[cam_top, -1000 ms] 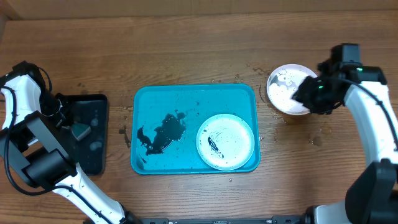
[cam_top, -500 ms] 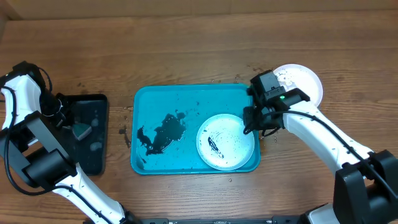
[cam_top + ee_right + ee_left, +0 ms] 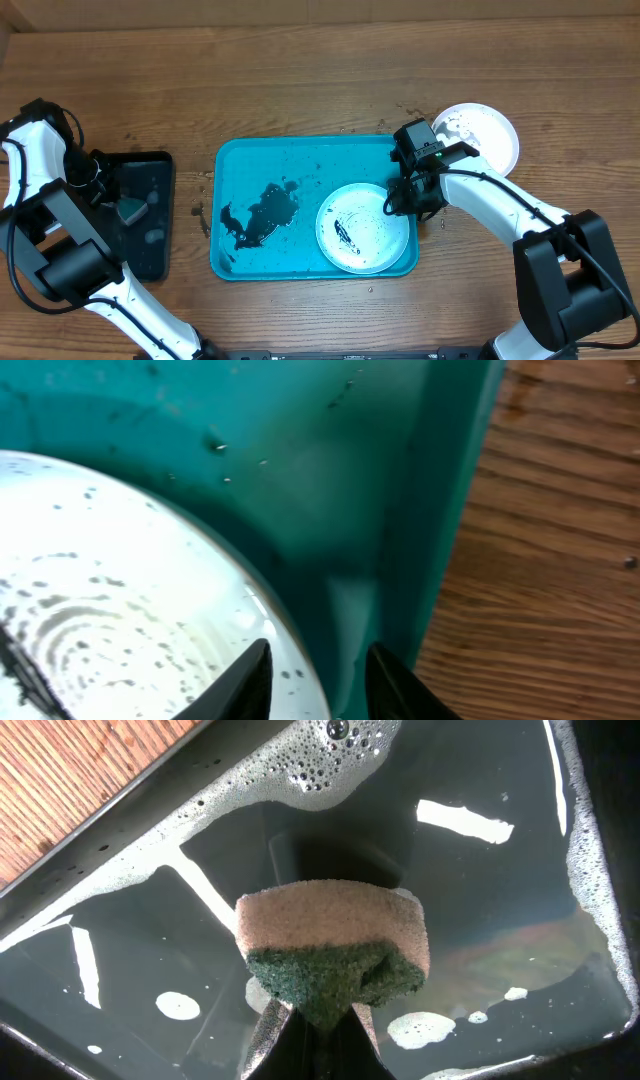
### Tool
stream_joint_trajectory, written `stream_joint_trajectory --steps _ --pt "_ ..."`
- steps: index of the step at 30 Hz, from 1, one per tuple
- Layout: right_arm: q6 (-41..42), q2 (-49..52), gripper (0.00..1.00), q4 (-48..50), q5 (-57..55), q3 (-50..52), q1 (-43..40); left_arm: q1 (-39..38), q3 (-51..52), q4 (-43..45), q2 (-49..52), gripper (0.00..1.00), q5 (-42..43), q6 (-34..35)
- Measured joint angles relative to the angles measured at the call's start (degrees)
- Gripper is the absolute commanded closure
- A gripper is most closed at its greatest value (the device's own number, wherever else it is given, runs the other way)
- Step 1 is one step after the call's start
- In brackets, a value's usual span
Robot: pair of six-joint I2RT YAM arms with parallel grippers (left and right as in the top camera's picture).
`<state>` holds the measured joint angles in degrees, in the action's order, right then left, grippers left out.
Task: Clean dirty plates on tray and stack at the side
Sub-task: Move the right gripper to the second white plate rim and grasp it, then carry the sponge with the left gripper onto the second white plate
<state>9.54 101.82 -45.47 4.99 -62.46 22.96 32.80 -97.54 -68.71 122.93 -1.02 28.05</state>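
A pale mint-rimmed dirty plate (image 3: 362, 227) with black smears lies in the right part of the turquoise tray (image 3: 300, 150). It also shows in the right wrist view (image 3: 110, 600), beside the tray wall (image 3: 430, 510). My right gripper (image 3: 400, 203) is open, its fingers (image 3: 318, 680) straddling the plate's right rim. A white plate (image 3: 484, 133) sits on the table right of the tray; whether others lie under it is hidden. My left gripper (image 3: 112, 205) is shut on a sponge (image 3: 335, 952) over the soapy black tray (image 3: 145, 170).
Black smears (image 3: 262, 213) cover the turquoise tray's left middle. Soapy water with foam (image 3: 330, 760) fills the black tray. Small dark specks lie on the wood around the trays.
My right arm moved left from the white plate at the side to the mint-rimmed plate's right rim in the tray. The left arm has not moved.
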Motion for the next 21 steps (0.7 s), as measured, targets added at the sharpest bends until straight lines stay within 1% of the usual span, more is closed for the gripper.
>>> stream_joint_trajectory --steps 4,6,8,13,15,18,21 --pt "0.55 0.0 0.71 0.13 1.68 1.07 0.02 -0.02 0.0 0.02 0.0 0.96 0.0 -0.17" --pt "0.81 0.02 0.76 -0.61 1.92 1.95 0.02 -0.02 0.0 0.0 0.0 0.96 0.0 -0.2" --pt "1.07 0.04 0.9 -1.29 2.16 2.45 0.02 0.0 0.0 0.0 0.0 0.96 -0.02 -0.2" --pt "2.93 0.04 0.92 -1.49 3.34 2.49 0.02 0.0 0.0 0.26 0.0 0.96 2.01 -2.03" --pt "3.96 0.04 0.96 -0.61 5.31 2.49 0.02 -0.02 0.0 0.98 0.0 0.96 3.37 -3.37" --pt "6.62 0.04 0.96 1.22 9.57 2.51 0.11 -0.02 0.0 1.07 0.0 0.96 5.05 -5.42" --pt "9.7 0.04 0.96 3.52 11.39 2.56 1.18 -0.02 0.0 1.07 0.0 0.96 6.99 -7.69"
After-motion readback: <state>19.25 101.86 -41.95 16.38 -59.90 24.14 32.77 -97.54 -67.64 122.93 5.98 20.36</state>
